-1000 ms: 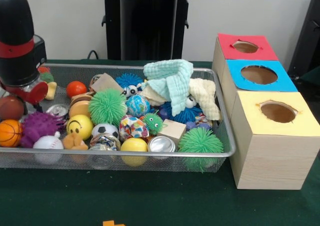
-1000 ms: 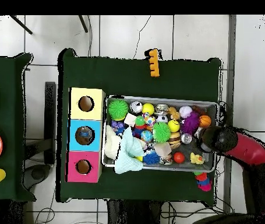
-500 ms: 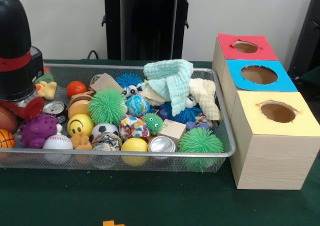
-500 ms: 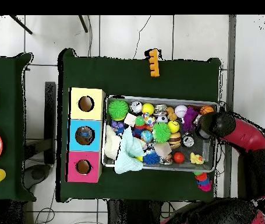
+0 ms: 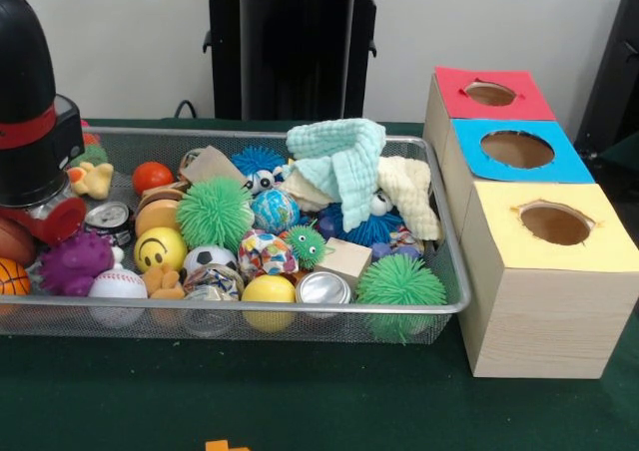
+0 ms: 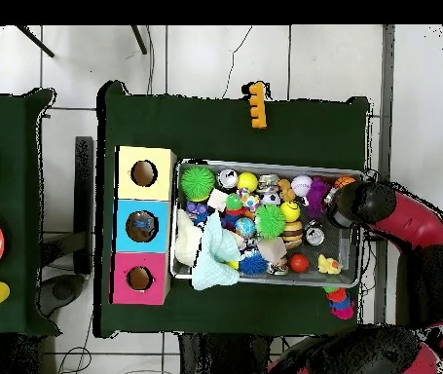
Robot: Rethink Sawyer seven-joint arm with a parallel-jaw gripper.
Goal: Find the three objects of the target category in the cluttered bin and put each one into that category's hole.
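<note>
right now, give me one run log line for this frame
phase: grasping | arm: over the bin's end farthest from the boxes | gripper: hidden | holes: something blue seen inside the blue box's

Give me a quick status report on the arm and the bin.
Gripper low at the bin's end farthest from the boxes, fingers unclear. Something blue seen in the blue box's hole. Towels piled over toys beside the boxes.

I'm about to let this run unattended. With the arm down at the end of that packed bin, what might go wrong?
The arm sits low among the purple spiky ball, baseball and basketball; it could knock one over the bin's low rim. The cloths cover toys, so targets may be missed.
</note>
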